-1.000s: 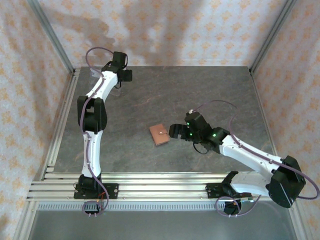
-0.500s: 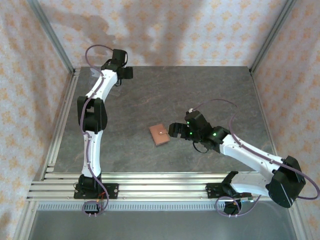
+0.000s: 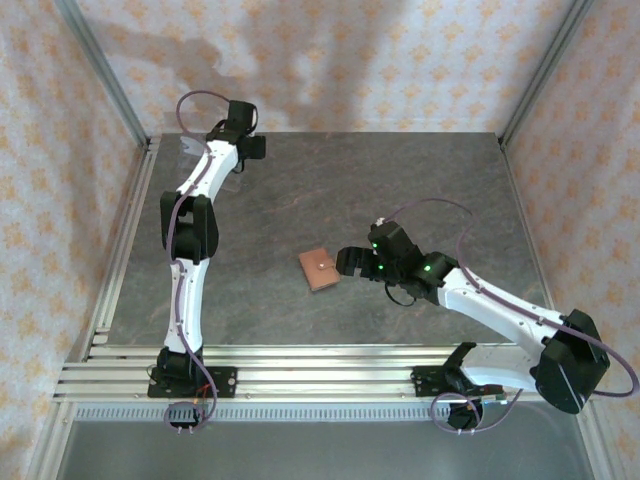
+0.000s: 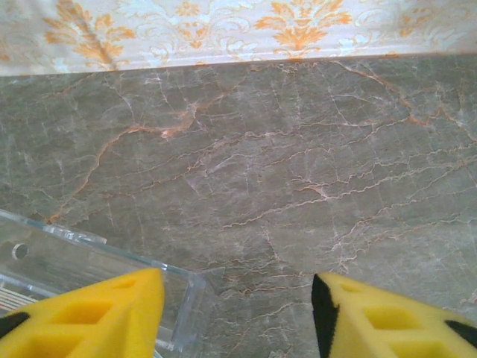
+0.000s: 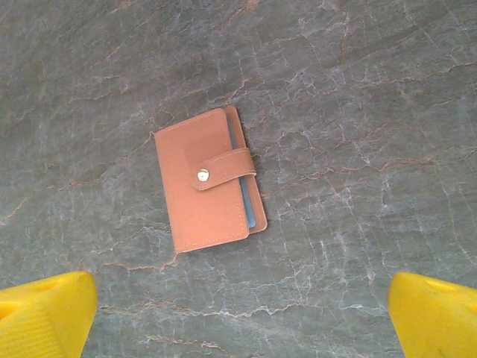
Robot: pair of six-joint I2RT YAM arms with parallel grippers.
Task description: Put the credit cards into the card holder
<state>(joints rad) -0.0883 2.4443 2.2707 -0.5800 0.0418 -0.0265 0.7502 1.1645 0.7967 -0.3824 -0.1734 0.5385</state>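
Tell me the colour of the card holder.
Reddish-brown card holder, clearest in the right wrist view.

Reddish-brown card holder (image 5: 201,186) — snapped shut, flat

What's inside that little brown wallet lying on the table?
The card holder is folded shut, snap tab fastened. A thin blue-grey edge, likely a card, peeks out along its open side. The cover hides everything else inside.

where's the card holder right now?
Top view: the card holder lies closed on the table near its centre, just left of the open right gripper, untouched.
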